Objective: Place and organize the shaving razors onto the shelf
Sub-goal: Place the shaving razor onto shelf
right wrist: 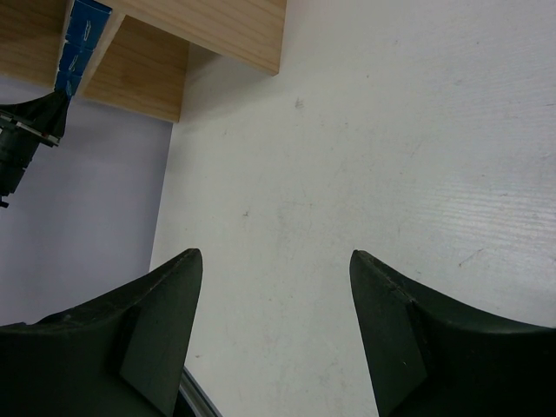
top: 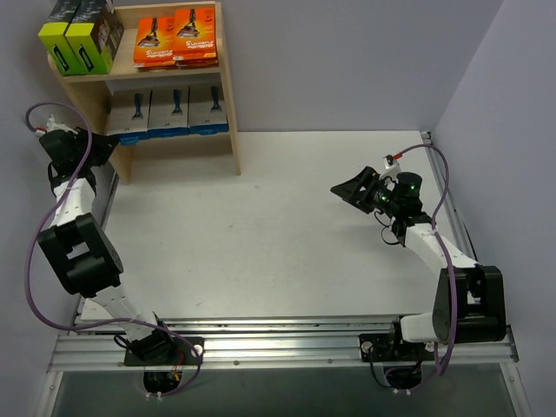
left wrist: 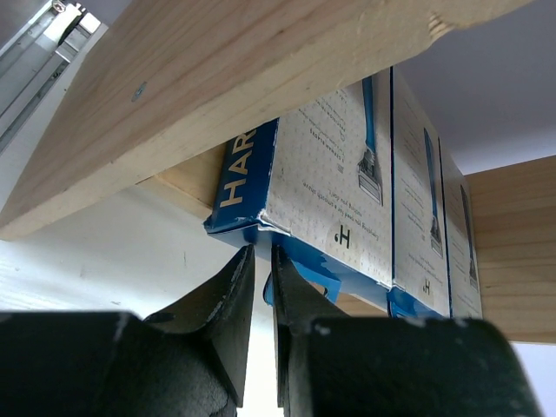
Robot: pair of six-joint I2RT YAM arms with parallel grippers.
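Well, starting at the far left, my left gripper (top: pixel 102 146) sat at the front left corner of the shelf (top: pixel 230 130), level with the lower tier. On the left wrist view its jaws stood narrow, only a thin slit between them, and I could see nothing in that slit. The tips were just short of the dented bottom corner of the leftmost grey box (left wrist: pixel 321 200). I couldn't tell whether they touched it.

On the top tier, the green boxes (top: pixel 78 39) stood at the left with the orange packs (top: pixel 174 39) beside them. Below, the grey boxes lay flat in a row of three, side by side. No pack lay on the table (top: pixel 261 226), so I judged the placing done and this step to be a last tidy of that end box.

If so, the next move called for a light nudge to square it, then a straight pull back. The shelf board sat close above the fingers and the side panel was right beside them, so either could catch the gripper. A hard push might have shifted the whole row.

Far to the right, my right gripper (top: pixel 352 187) hung over bare table, jaws wide and empty, well apart from everything.
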